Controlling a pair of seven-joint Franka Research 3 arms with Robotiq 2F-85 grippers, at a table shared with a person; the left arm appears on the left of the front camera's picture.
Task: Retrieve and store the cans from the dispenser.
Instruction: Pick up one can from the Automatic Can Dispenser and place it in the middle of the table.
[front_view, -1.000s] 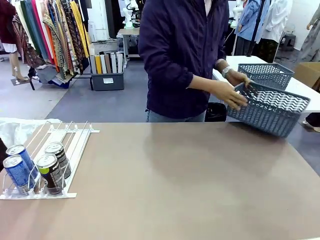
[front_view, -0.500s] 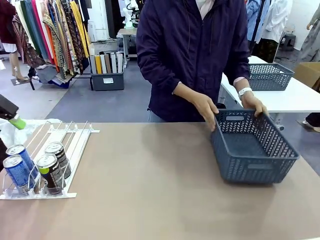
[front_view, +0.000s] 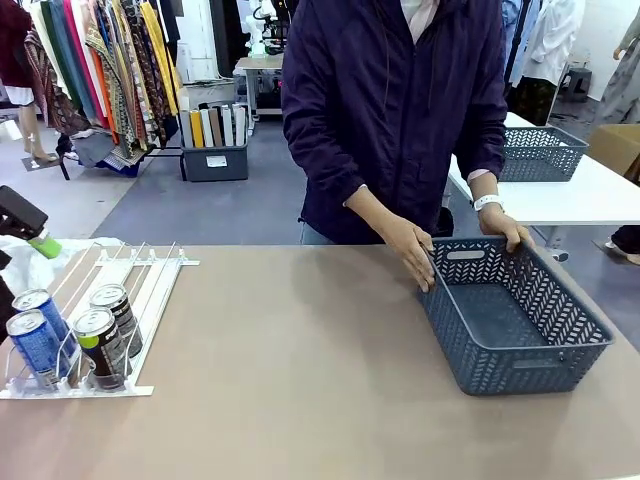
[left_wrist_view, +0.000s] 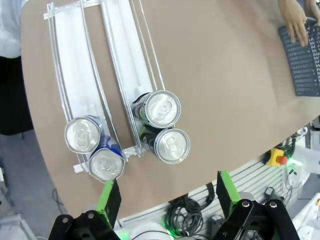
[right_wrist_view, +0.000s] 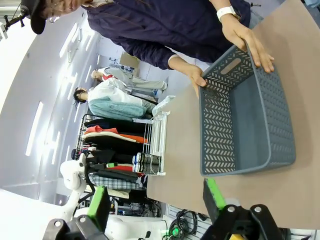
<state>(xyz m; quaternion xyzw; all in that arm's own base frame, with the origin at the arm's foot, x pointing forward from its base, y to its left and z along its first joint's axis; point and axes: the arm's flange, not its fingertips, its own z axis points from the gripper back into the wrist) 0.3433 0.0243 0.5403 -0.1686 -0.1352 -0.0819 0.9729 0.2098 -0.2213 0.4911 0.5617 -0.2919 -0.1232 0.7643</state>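
Set down since a little earlier, when it was held in the air beyond the far right corner, a blue-grey lattice basket (front_view: 530, 372) is now seen resting on the table (front_view: 300, 400) near its right edge, open side up. It is steadied by a person (front_view: 400, 100) in a dark purple jacket standing at the far edge, with one hand (front_view: 412, 252) laid on the basket's far left corner and the other hand (front_view: 505, 228) on its far rim.

A white wire rack (front_view: 150, 280) is laid flat at the table's left edge, its rails running from the near edge towards the far edge. Four cans (left_wrist_view: 160, 107) are stood upright at the rack's near end: two blue cans (front_view: 35, 345) one behind the other in the leftmost lane, and two black-and-green cans (front_view: 100, 348) likewise in the lane just beside it.

The left gripper (left_wrist_view: 164, 181) is held above the rack's near end, looking down on the silver tops; its jaws are spread wide, with nothing held between them. One of its green-padded fingers (front_view: 35, 240), not in the front view a little earlier, is now seen there at the left edge. The right gripper (right_wrist_view: 155, 186) is likewise spread wide and empty, pointed across the table at the basket.
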